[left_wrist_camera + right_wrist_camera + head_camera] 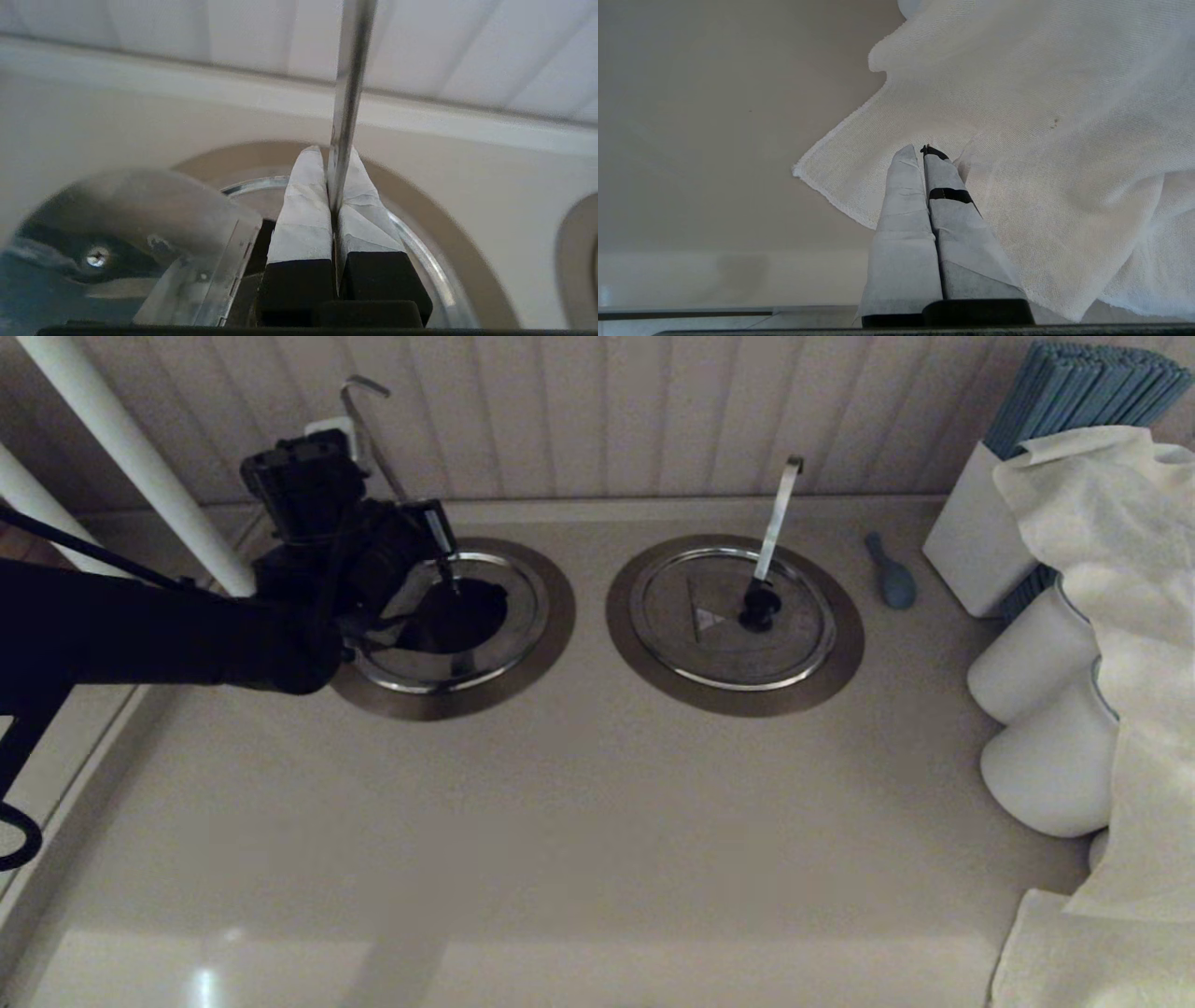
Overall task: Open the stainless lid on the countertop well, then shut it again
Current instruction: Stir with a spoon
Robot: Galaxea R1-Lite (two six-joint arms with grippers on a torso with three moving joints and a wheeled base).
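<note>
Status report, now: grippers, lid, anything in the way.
Left gripper shut on thin rod over the countertop well. Stainless lid flap raised. Right gripper shut, parked by white cloth.

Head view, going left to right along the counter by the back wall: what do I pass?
Left pincer over the countertop well, whose stainless lid is tipped open → twin lid with its flat strip handle → small blue object → white box of blue sticks → white cloth.
</note>
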